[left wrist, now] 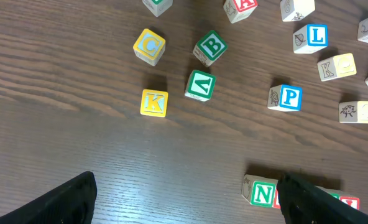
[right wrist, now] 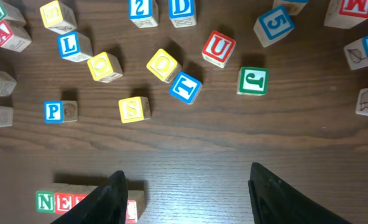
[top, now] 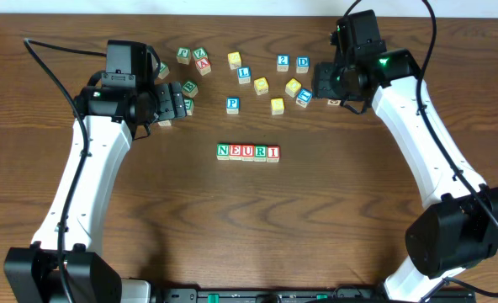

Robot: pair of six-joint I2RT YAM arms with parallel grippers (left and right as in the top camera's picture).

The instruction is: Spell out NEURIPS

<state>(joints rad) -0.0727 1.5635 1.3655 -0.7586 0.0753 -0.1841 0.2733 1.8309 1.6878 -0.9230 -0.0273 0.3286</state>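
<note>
A row of five cubes reading N, E, U, R, I (top: pixel 248 152) lies at mid-table; its N end (left wrist: pixel 263 193) shows by my left finger, and the same row (right wrist: pixel 45 201) sits partly behind my right one. A blue P cube (top: pixel 232 104) (left wrist: pixel 289 98) (right wrist: pixel 55 111) stands loose behind the row. To its right is a yellow S cube (top: pixel 277 106) (right wrist: pixel 134 109). My left gripper (top: pixel 182 99) (left wrist: pixel 187 205) hangs open over bare wood, left of the P. My right gripper (top: pixel 320 82) (right wrist: pixel 190 193) is open and empty at the back right.
Loose cubes lie scattered across the back of the table: L (top: pixel 244 74), 2 (top: pixel 283 61), D (top: pixel 303 63), a red A (top: pixel 203 63), and K (left wrist: pixel 154 102), V (left wrist: pixel 200 85) and B (left wrist: pixel 209 47) near my left gripper. A red U (right wrist: pixel 219 48) and a green J (right wrist: pixel 253 81) lie ahead of my right gripper.
</note>
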